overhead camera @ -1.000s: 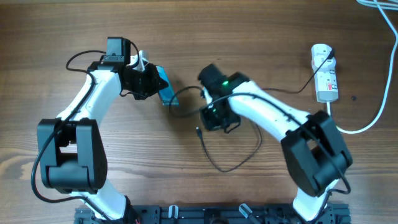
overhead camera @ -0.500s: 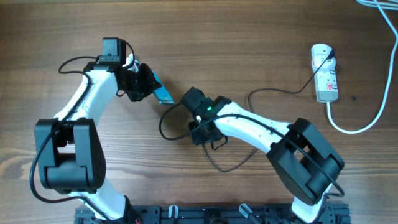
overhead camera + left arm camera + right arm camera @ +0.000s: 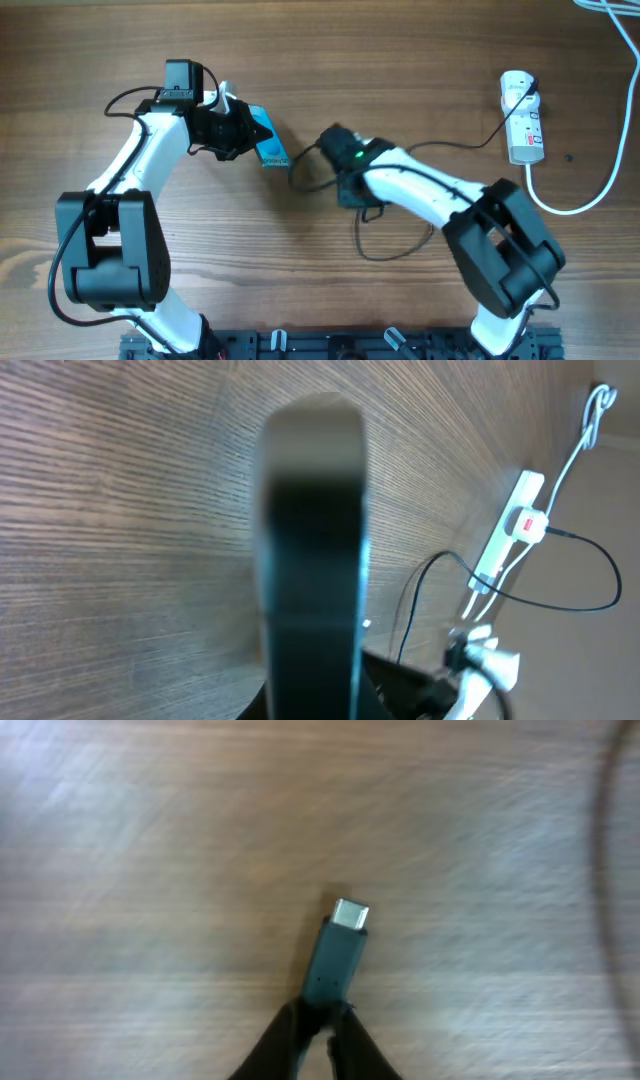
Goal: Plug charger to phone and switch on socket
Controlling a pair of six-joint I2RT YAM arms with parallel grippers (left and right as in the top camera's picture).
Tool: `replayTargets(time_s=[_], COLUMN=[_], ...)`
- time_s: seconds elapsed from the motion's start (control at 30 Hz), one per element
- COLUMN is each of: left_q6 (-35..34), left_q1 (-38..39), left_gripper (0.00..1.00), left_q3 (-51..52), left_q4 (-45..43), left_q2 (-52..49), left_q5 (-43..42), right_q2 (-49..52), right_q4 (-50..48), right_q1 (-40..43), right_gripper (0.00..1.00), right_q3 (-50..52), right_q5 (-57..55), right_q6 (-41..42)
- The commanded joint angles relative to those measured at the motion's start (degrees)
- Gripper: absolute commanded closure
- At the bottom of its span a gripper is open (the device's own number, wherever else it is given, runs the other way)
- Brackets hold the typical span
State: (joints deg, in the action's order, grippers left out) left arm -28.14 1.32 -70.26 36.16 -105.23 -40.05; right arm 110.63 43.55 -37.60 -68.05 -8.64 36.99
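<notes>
From my station I see the left pincer [image 3: 246, 133] closed tight on the phone [image 3: 270, 148]. It grips the phone at one end, so the teal screen juts out toward the middle of the bench [image 3: 100, 40]. In the left wrist view the phone is only a dark, blurred bar seen edge-on, and I cannot tell whether it touches the wood. The right pincer [image 3: 322, 1025] has its fingers [image 3: 285, 1040] pinched together on the back of the charger [image 3: 336, 960]. The small metal tip sticks out ahead of them over bare wood, tilted a little to the right. Overhead, that pincer sits just to the right of the phone, near it but apart, and from up there the plug tip is hidden under the wrist. The rest of the thin black cable loops on the bench below the right arm and runs off right to the socket [image 3: 523, 125]. The socket lies at the far right of the bench, well apart from both arms, with a black plug in it and a white cord [image 3: 600, 190] curving away. I cannot make out how its switch stands.
</notes>
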Motion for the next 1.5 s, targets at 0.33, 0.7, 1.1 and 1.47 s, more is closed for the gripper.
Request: replayTargets(time_s=[0.33,0.7,1.1,1.47], left_q6=[1.2,1.2,7.0,11.8], left_q1=[-0.2,-0.2,-0.1,-0.2], left_gripper=[0.96,0.96,0.96,0.96], left_q3=[-0.1,-0.1,-0.1,-0.1], left_q4=[-0.4,-0.4,-2.5,-1.3], left_q2=[0.1,0.1,0.1,0.2], left_q5=[-0.2,-0.2,3.9,-0.6], right_q2=[0.9,0.9,0.9,-5.9], right_q4=[1.7,-2.4,-2.6,-8.3], right_q1=[5.3,5.3,5.3,7.6], right_gripper=[0.68,0.96,0.96,0.96], right_q3=[3.0,5.2,5.2,5.2], right_q5=[7.1,9.6,9.6,21.7], right_q6=[10.0,9.5,5.0,-11.7])
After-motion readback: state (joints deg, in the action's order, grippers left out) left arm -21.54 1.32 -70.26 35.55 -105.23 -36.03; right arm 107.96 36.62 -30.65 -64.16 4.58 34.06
